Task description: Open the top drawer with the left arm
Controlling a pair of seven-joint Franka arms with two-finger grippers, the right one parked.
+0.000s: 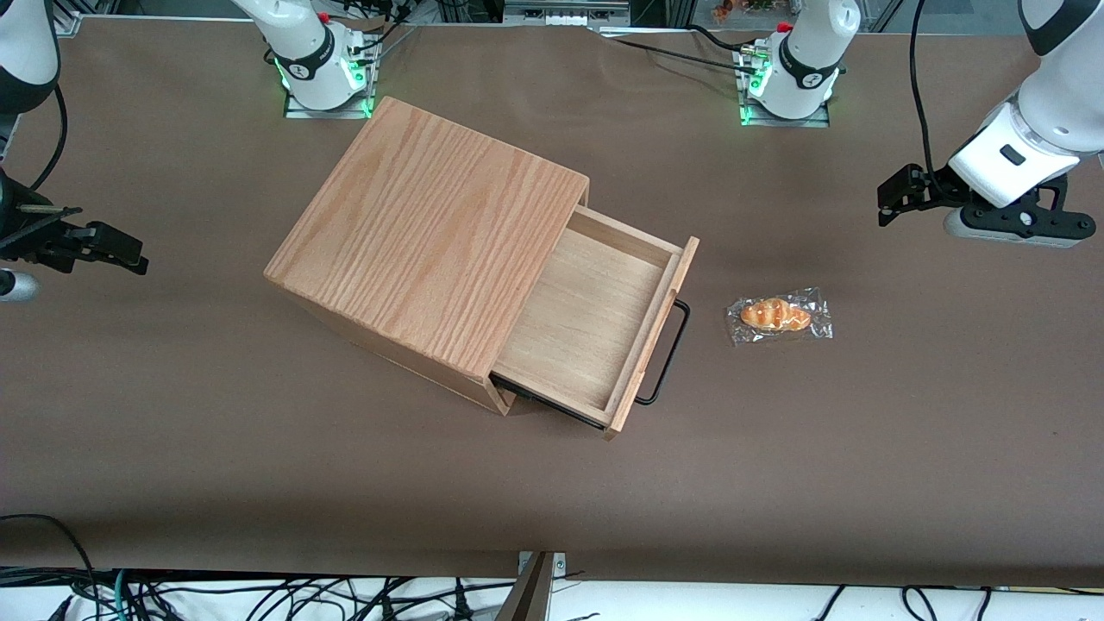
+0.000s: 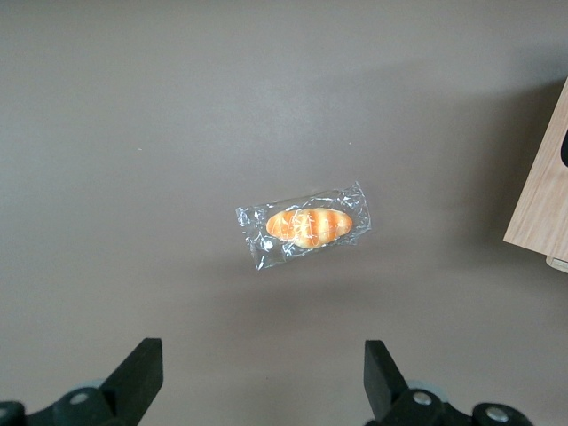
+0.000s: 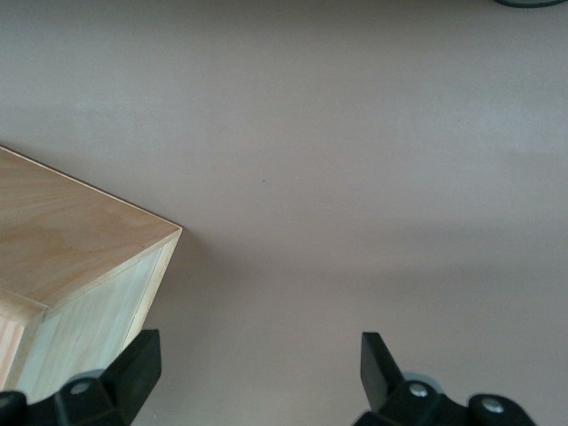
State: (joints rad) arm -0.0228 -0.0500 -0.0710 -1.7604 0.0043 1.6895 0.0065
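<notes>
Your top drawer stands pulled well out of the oak-grain cabinet, which sits near the middle of the bench, turned at an angle to the bench edges. You can see the drawer's pale, bare floor, and its thin black wire handle juts from the drawer front on the side toward the working arm's end of the bench. A slim black metal runner shows along the drawer's side, from the cabinet to the drawer front.

Your left arm hangs above the bench toward its working end, well apart from the drawer. Its gripper is raised clear of the surface and touches nothing. The fingers are spread wide with nothing between them.

A small bread roll in a clear wrapper lies flat on the bench between the drawer handle and the gripper, near the handle but not touching it. From the wrist camera you look straight down on the wrapped roll, with a corner of the light wood at the frame's border.
</notes>
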